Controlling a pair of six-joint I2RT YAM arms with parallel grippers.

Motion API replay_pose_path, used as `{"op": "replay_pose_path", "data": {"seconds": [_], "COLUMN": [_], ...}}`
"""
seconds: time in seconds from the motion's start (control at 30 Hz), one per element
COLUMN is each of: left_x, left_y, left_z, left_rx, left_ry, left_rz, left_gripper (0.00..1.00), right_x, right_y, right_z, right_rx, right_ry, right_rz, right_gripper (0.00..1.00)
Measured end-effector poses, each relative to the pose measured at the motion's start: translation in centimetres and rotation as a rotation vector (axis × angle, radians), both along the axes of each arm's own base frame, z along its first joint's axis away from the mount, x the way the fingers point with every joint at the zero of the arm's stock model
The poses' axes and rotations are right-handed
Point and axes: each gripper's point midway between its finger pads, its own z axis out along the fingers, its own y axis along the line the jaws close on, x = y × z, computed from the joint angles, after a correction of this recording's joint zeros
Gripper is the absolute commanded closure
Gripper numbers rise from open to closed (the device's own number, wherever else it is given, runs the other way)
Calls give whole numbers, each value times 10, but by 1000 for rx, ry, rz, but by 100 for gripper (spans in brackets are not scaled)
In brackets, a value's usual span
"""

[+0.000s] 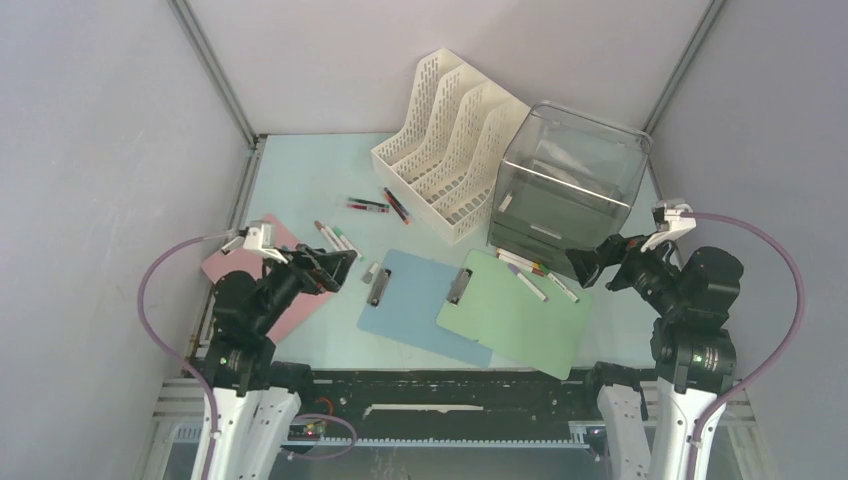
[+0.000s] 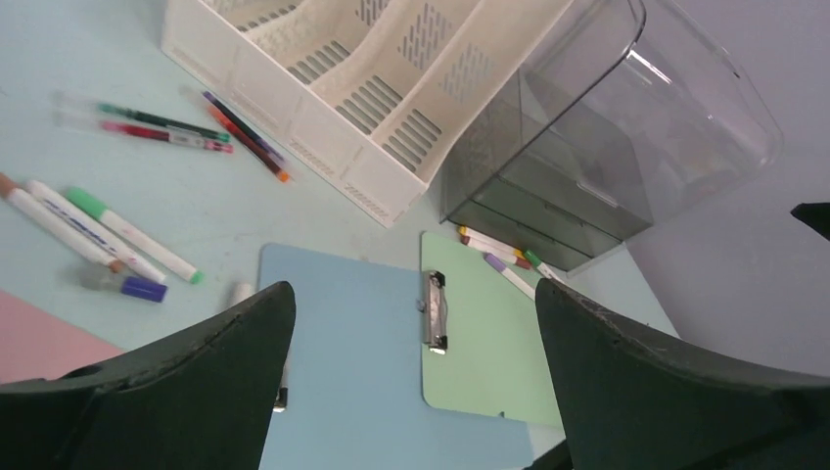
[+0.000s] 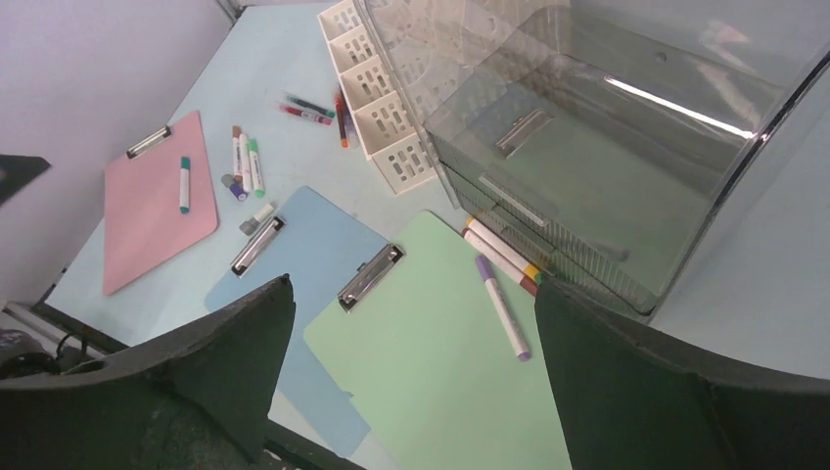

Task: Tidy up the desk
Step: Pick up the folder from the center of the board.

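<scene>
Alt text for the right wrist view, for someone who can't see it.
Past the open right hand, a pale blue desk holds a pink clipboard, a blue clipboard and a green clipboard overlapping it. Markers lie on and around them, beside a white file rack and a clear drawer box.
</scene>
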Motion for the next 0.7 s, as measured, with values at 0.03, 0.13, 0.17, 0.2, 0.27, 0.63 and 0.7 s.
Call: {"op": "replay_pose_path", "data": {"seconds": [0.03,0.13,0.17,0.2,0.27,0.63,0.7], "left_x": [1,4,4,3,0,-12,-8], "left_y": [-4,-15,-19,-24,-35,-80,-91], "left_z": [-4,-16,-19,-23,-30,-61,-67], "left_rx": [-15,-49,-58,-67,-79,-56,-36], "left_ry": [11,44,52,60,74,116,125], "left_rz": [-20,-70,-88,-110,-154,-284,-293], "left_gripper": [0,0,0,0,0,0,0], "right_x": [0,0,0,0,0,-22,-28], "right_y": [0,-1,-1,-1,0,38,42], "right_z": [0,0,1,1,1,-46,-53], "right_rx": [8,31,39,44,51,-77,-95], "right_ry": [5,14,16,17,17,-22,-41], "right_rz": [-4,-14,-15,-15,-2,475,540], "right_gripper": [1,0,1,1,1,0,0]}}
